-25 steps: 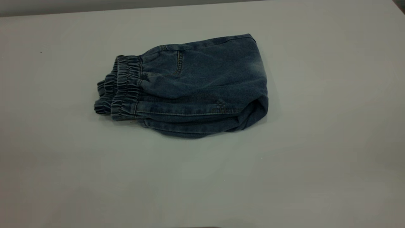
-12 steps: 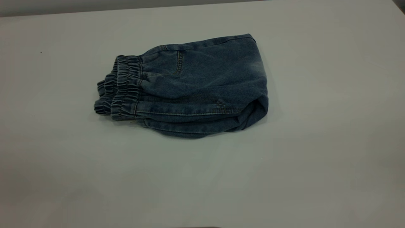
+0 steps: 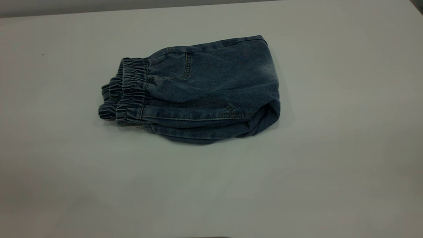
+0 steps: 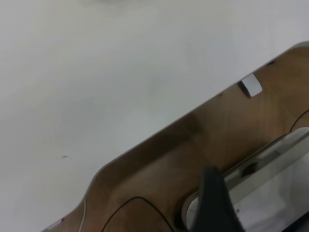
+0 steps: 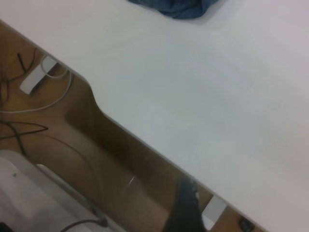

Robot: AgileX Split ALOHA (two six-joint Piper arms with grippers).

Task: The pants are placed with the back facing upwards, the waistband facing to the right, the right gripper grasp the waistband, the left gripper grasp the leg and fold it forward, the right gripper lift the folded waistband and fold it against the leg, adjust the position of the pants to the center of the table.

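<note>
The pants [image 3: 205, 89] lie folded into a compact blue denim bundle on the table [image 3: 330, 148], a little left of and beyond its middle. The gathered waistband [image 3: 127, 91] forms the bundle's left end, stacked in layers, and a back pocket seam faces up. Neither arm shows in the exterior view. The left gripper [image 4: 216, 205] hangs past the table's edge [image 4: 145, 140] over the brown floor, away from the pants. The right gripper [image 5: 186, 210] is also off the table's edge [image 5: 145, 140]. In the right wrist view a corner of the pants [image 5: 178, 7] shows far across the white top.
Beyond the table edge lie a brown floor, loose cables [image 5: 48, 104] and a white power strip [image 5: 33, 79]. A pale rounded base [image 4: 275, 179] sits below the left gripper. White tabletop surrounds the pants on all sides.
</note>
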